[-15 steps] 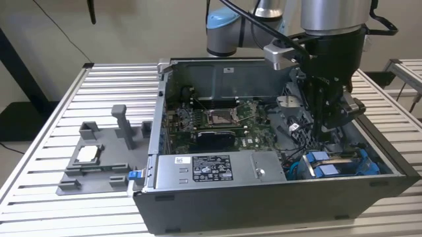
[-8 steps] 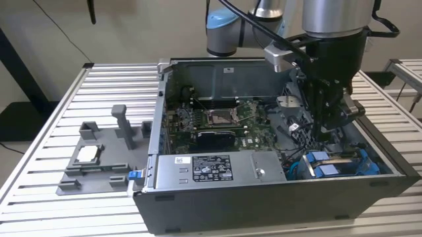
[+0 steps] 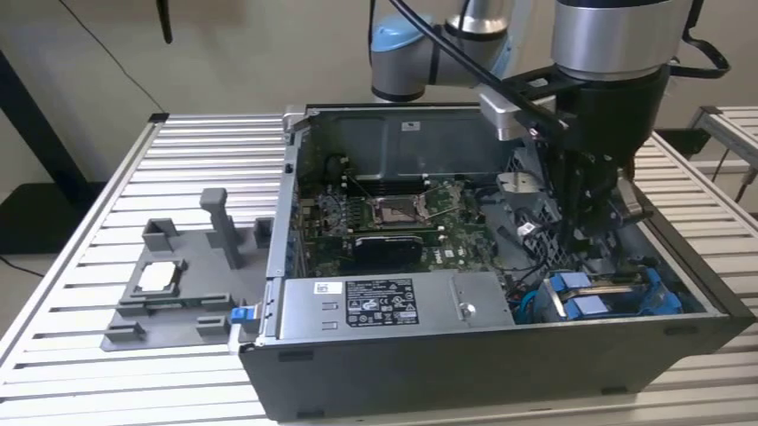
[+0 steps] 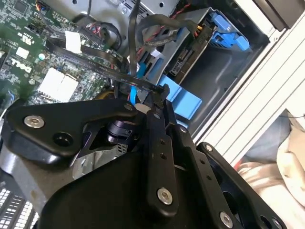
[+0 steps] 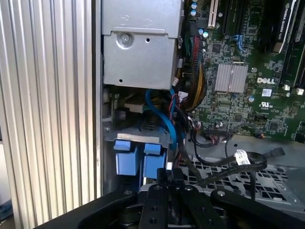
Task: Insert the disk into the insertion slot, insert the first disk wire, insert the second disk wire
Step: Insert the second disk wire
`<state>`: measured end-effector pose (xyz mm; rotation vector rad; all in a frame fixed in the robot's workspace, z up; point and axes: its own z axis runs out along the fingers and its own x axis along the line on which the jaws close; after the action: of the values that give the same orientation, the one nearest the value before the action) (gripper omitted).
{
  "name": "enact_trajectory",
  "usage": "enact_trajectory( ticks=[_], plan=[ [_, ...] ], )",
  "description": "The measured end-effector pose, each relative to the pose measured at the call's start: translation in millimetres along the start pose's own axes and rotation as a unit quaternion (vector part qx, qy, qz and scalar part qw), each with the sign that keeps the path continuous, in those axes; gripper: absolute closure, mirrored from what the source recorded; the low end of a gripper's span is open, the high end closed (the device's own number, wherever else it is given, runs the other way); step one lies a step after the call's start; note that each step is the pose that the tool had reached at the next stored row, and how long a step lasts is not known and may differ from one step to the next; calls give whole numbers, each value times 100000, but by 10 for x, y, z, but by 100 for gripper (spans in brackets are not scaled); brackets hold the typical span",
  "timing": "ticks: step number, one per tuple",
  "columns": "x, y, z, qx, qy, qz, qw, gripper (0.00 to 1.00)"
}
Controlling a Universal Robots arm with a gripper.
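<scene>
The disk sits in its slot in the corner of the open computer case, held in a blue carrier whose tabs face up. My gripper hangs inside the case just above and beside that bay, also seen in the exterior view and the first wrist view. Its black fingers are shut on the end connector of a flat black disk wire with a white tag. A blue wire runs down beside the fingertips towards the disk.
The grey power supply box lies along the case's front wall, next to the disk bay. The green motherboard fills the case floor, with loose black cables over it. A grey fixture stands on the slatted table.
</scene>
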<state>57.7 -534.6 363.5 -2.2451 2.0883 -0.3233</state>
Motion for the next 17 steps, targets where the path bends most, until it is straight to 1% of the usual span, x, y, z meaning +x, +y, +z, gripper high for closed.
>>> enact_trajectory(
  ticks=[1,2,6,7,8,10,17],
  plan=[
    [16,-8,4,-196,-131,5,100000,84],
    [30,-16,8,-491,-215,-12,99999,84],
    [85,-62,27,-2084,-578,-129,99977,84],
    [97,-78,33,-2371,-693,-140,99969,84],
    [109,-95,39,-2574,-853,-136,99963,84],
    [133,-127,51,-2802,-1226,-98,99953,84],
    [221,-222,86,-3225,-2361,37,99920,84]
  ],
)
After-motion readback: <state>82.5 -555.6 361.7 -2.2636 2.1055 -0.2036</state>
